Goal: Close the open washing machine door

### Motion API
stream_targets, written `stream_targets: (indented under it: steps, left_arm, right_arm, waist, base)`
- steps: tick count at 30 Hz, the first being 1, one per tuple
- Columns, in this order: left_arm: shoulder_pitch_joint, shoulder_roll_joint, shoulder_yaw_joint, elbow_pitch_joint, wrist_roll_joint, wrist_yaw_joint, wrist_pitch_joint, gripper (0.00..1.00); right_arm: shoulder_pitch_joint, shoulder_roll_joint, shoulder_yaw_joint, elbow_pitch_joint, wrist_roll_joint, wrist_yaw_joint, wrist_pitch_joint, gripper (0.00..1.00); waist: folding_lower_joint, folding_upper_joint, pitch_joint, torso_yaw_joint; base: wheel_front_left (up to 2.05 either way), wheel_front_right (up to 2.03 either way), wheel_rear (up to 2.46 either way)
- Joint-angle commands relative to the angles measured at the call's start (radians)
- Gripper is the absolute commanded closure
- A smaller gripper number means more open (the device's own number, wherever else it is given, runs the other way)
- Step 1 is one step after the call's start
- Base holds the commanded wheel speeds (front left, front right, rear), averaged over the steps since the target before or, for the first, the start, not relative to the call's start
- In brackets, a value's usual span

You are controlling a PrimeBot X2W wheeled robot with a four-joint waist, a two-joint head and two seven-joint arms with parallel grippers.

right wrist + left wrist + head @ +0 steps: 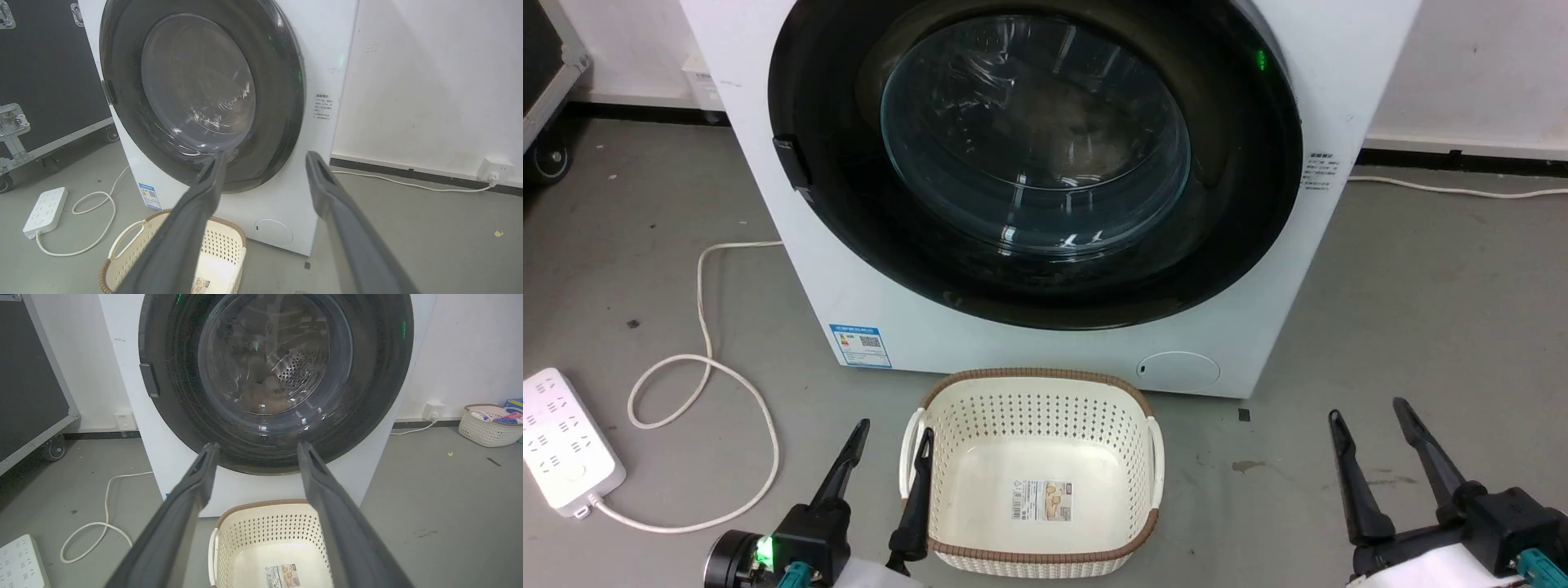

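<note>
Head view: the washing machine door [1033,155], black-rimmed with a bulging glass window, lies shut and flush against the front of the white washing machine [1045,355]. A cream perforated basket [1036,380] stands on the grey floor [1421,327] just before it. The left gripper [894,430] and the right gripper [1367,411], low in the frame, have their fingers spread apart and hold nothing.

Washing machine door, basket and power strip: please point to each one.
washing machine door [1033,139], head view, middle of the glass window.
basket [1037,418], head view, perforated back wall.
power strip [562,441], head view, white top face.
</note>
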Motion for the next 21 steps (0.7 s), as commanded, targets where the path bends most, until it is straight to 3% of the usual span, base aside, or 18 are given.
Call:
stream_targets:
  steps: [1,21]
  left_arm:
    - [0.000,0.000,0.000,0.002,0.000,0.001,0.002,1.00]
    - [-0.003,-0.003,0.013,-0.012,0.008,0.010,0.034,1.00]
  right_arm:
    - [-0.001,0.000,0.001,0.000,0.000,0.000,0.001,1.00]
    - [-0.006,0.002,0.006,-0.005,-0.006,0.000,0.033,1.00]
  waist:
    - [0.0000,0.0000,0.000,0.001]
    - [0.0001,0.0000,-0.003,0.002]
  base:
    - [0.00,0.00,0.00]
    - [0.00,0.00,0.00]
